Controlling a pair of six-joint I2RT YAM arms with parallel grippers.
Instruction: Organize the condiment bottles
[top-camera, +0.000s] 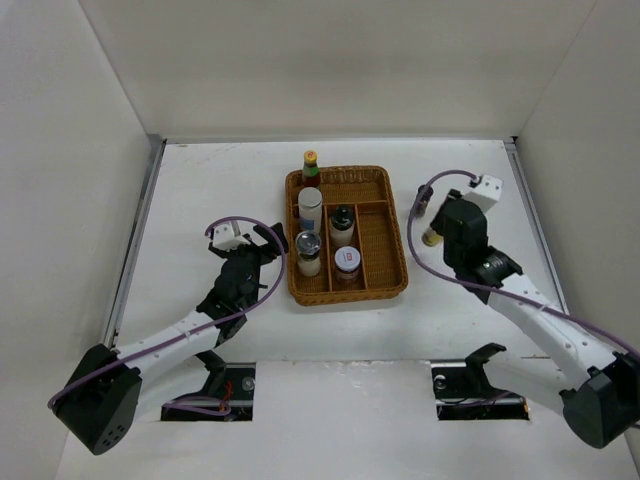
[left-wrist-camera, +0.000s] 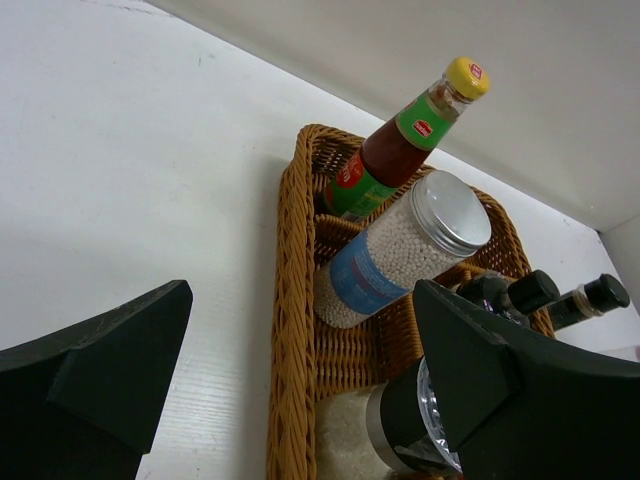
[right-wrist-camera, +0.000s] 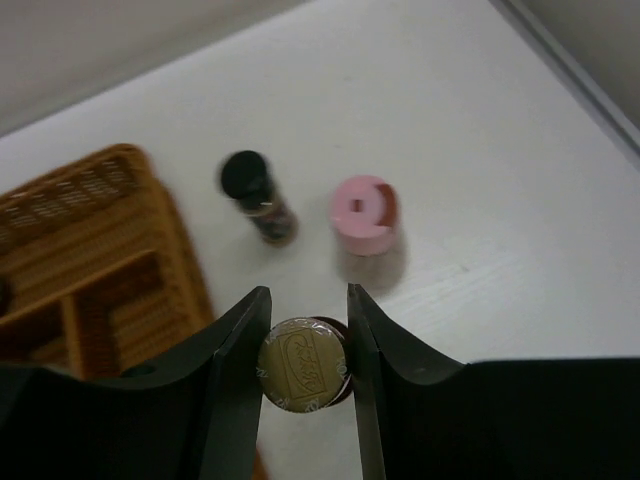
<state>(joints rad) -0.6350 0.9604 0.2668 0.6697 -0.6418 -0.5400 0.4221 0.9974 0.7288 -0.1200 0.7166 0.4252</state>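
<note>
The brown wicker tray (top-camera: 385, 240) holds a yellow-capped red sauce bottle (top-camera: 311, 163), a silver-lidded jar of white beads (top-camera: 310, 206), a black-capped bottle (top-camera: 342, 222), a shaker (top-camera: 308, 251) and a pale-lidded jar (top-camera: 347, 262). My left gripper (top-camera: 272, 245) is open and empty beside the tray's left rim (left-wrist-camera: 292, 330); the sauce bottle (left-wrist-camera: 400, 140), bead jar (left-wrist-camera: 400, 250) and shaker (left-wrist-camera: 405, 425) stand just past it. My right gripper (right-wrist-camera: 308, 295) is shut on a tan-capped bottle (right-wrist-camera: 303, 377), right of the tray (top-camera: 432, 238). A black-capped bottle (right-wrist-camera: 255, 195) and a pink-capped one (right-wrist-camera: 364, 213) stand beyond it.
White walls close in the table on the left, back and right, with a metal strip (top-camera: 140, 240) along the left side. The tray's right-hand compartment (top-camera: 384, 245) holds nothing. The arm bases sit at the near edge.
</note>
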